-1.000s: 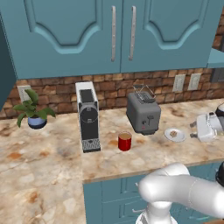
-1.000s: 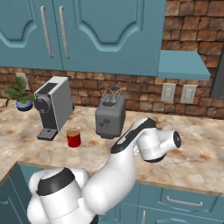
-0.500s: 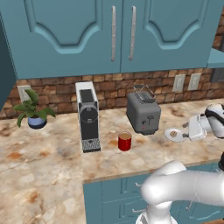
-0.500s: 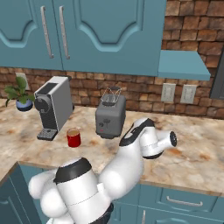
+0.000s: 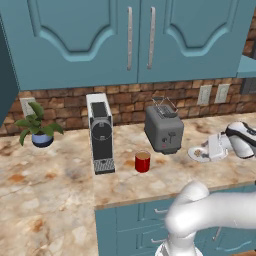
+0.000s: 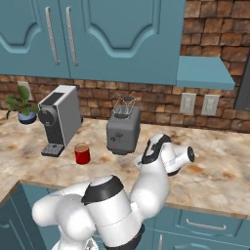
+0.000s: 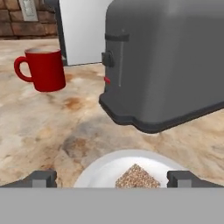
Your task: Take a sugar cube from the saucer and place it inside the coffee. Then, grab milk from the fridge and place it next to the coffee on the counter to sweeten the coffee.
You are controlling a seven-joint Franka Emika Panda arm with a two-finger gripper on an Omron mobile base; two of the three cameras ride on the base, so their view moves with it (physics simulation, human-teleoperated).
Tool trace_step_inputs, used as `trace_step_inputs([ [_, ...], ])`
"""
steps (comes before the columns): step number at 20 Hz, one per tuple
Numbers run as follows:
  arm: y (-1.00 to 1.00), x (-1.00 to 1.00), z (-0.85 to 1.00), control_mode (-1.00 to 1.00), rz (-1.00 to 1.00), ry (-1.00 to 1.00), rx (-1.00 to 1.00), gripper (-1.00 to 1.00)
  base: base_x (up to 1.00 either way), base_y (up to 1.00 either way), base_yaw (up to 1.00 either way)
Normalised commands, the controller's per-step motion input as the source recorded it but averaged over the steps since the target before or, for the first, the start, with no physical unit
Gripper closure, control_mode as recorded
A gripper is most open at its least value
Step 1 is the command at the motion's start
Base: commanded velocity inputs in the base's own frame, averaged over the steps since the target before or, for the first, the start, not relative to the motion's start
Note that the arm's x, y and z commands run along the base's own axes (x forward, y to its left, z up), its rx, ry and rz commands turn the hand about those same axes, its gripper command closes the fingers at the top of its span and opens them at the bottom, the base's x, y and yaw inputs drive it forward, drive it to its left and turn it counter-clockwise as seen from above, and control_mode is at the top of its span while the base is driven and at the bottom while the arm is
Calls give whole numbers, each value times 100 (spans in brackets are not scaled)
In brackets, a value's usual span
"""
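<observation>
Lowered toward the saucer [image 7: 105, 171], wide-open end effector [image 7: 112, 178] straddles, seemingly, the sugar cube [image 7: 137, 176] beside toaster [image 7: 168, 61].

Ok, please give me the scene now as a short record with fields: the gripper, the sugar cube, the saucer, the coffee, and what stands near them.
gripper: open, low over the saucer, fingertips on either side of the sugar cube, nothing held
sugar cube: brown, lying on the saucer
saucer: white, on the counter in front of the toaster
coffee: red cup, between coffee machine and toaster
toaster: grey, by the brick wall
coffee machine: left of the cup
plant: far left
</observation>
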Motion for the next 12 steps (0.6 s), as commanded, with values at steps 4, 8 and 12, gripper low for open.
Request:
trace_step_inputs([
  [4,0,40,-21,-100,2,4,0,-100,0,0,0],
  [8,-2,25,-26,-100,1,3,0,-100,0,0,0],
  [12,-7,11,-33,-100,2,3,0,-100,0,0,0],
])
